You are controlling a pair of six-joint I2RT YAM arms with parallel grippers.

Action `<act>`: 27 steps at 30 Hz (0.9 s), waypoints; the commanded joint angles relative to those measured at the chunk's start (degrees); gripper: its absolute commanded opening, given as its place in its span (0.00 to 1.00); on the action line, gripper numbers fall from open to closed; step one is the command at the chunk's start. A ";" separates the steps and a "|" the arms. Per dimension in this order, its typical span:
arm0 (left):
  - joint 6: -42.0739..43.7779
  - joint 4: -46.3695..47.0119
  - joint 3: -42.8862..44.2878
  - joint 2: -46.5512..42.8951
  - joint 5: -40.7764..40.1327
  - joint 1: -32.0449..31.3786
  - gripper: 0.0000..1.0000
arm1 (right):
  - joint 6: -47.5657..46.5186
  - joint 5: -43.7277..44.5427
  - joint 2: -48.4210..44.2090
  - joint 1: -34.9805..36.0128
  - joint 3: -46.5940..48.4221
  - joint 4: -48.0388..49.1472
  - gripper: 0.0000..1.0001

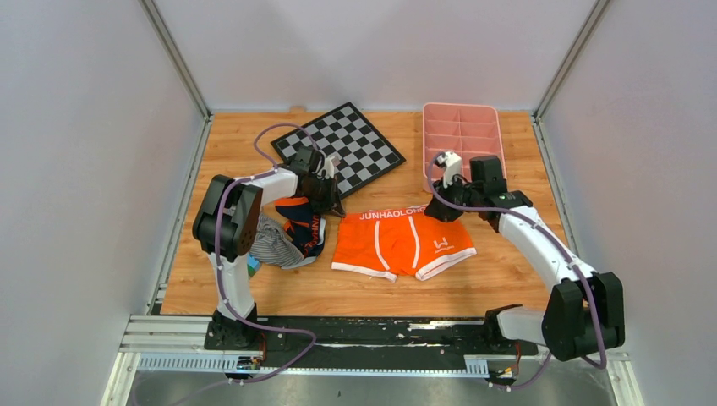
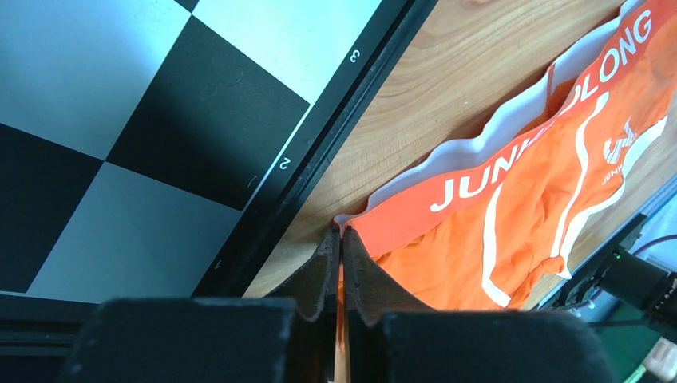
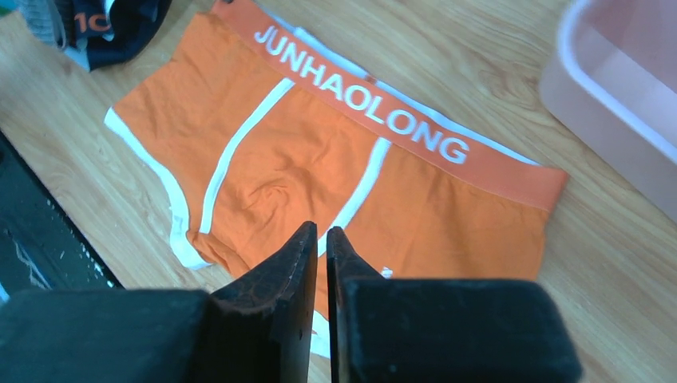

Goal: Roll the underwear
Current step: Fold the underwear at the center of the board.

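Here, on a wooden table point(image 1: 507, 288), grey-walled — left claw point(image 2: 341, 232) pinches the underwear point(image 1: 406, 244), right claw point(image 3: 319, 231) pressed together.

Bare worktop point(image 1: 380, 296) open across the lower centre and lower right of the top view, checkerboard point(image 1: 342, 148) filling the upper centre, pink divided tray point(image 1: 473, 135) at upper right, clothes heap point(image 1: 287, 241) at left, narrow wood strip between checkerboard and orange underwear point(image 1: 402, 245)

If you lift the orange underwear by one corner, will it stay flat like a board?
Probably not. The underwear is thin, wrinkled fabric lying limp, so it should droop and fold. It looks light and might slide on the smooth table.
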 commanded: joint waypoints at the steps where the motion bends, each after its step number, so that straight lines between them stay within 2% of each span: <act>1: 0.77 -0.99 -0.15 0.12 -2.07 0.05 0.01 | -8.49 -0.77 3.03 6.56 5.45 -0.88 0.12; 6: 1.35 -0.81 -1.26 -2.58 -3.80 0.05 0.00 | -26.04 0.03 11.03 21.79 15.53 -7.86 0.16; 10: 2.42 -1.07 -1.42 -3.87 -4.73 0.05 0.00 | -33.55 -0.23 20.95 33.86 23.16 -12.07 0.19; 15: 3.77 -1.64 -2.37 -5.91 -5.66 0.18 0.00 | -33.49 0.50 28.90 42.23 24.16 -8.15 0.20; 18: 3.83 -1.79 -3.02 -6.78 -5.71 0.47 0.00 | -30.23 5.62 32.01 45.38 23.34 -3.27 0.20; 22: 3.68 -1.30 -3.43 -6.86 -5.24 0.49 0.00 | -25.03 10.40 34.48 47.13 23.22 0.96 0.19; 27: 3.31 -1.01 -3.25 -6.10 -4.68 0.66 0.00 | -23.11 10.58 35.50 47.55 23.41 2.14 0.17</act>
